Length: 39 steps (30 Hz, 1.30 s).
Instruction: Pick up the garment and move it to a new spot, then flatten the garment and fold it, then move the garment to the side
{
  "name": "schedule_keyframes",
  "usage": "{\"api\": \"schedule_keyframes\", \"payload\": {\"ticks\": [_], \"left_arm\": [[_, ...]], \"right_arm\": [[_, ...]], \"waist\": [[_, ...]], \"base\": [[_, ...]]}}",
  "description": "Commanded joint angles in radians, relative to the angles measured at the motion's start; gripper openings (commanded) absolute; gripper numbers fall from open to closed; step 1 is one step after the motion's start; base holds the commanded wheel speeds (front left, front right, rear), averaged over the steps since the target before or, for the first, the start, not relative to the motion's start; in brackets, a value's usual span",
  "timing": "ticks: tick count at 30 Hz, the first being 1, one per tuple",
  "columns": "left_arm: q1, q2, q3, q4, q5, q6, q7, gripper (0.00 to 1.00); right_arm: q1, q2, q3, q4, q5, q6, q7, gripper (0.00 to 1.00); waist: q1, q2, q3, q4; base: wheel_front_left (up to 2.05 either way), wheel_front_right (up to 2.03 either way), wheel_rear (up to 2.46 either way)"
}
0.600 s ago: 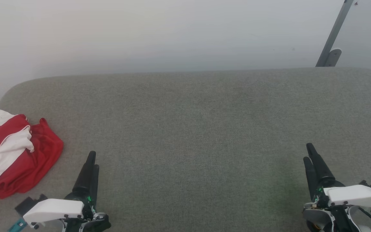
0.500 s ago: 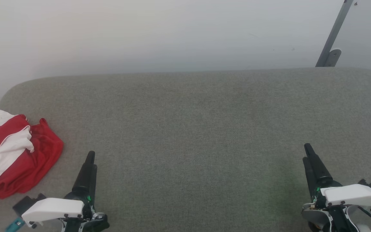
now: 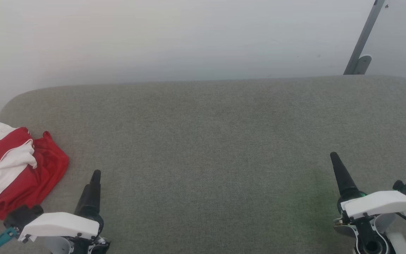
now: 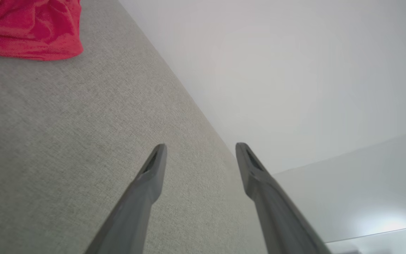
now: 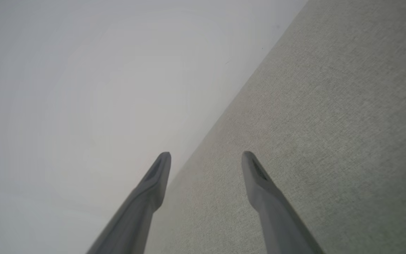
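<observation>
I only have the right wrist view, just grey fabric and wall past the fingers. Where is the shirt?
Observer: The shirt lies crumpled at the far left end of the grey surface, by its edge.
Operator: Is the left gripper on it?
Observer: No. The left gripper is open, and the shirt sits apart from its fingers, towards the upper left of its wrist view.
Operator: Which arm is nearer, then?
Observer: The left one. In the head view the right gripper sits at the lower right, across the surface from the shirt.
</observation>
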Motion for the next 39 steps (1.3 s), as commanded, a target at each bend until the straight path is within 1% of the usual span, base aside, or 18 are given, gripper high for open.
{"api": "schedule_keyframes", "payload": {"ticks": [1, 8, 16, 29, 39], "left_arm": [[-0.017, 0.022, -0.011, -0.014, 0.058, 0.012, -0.012, 1.00], [-0.014, 0.059, -0.020, -0.016, 0.209, 0.042, -0.037, 1.00], [-0.008, 0.086, -0.013, -0.023, 0.353, 0.055, -0.062, 1.00], [0.006, 0.106, 0.011, -0.035, 0.520, 0.041, -0.099, 1.00], [0.017, 0.106, 0.023, -0.047, 0.618, 0.027, -0.123, 1.00]], "right_arm": [[-0.033, -0.009, 0.003, -0.001, -0.049, 0.002, -0.011, 1.00], [-0.049, -0.027, 0.004, 0.012, -0.201, 0.002, -0.007, 1.00], [-0.056, -0.036, -0.002, 0.006, -0.319, 0.002, 0.004, 1.00], [-0.056, -0.064, -0.021, -0.011, -0.441, 0.003, 0.001, 1.00], [-0.056, -0.078, -0.022, -0.022, -0.512, 0.003, -0.005, 1.00]], "waist": [[0.0000, 0.0000, -0.001, 0.000], [0.0000, 0.0000, -0.005, -0.002], [0.0000, 0.0000, -0.008, -0.004], [0.0000, 0.0000, -0.011, -0.006], [0.0000, 0.0000, -0.010, -0.011]], "base": [[0.00, 0.00, 0.00], [0.00, 0.00, 0.00], [0.00, 0.00, 0.00], [0.00, 0.00, 0.00], [0.00, 0.00, 0.00]]}}
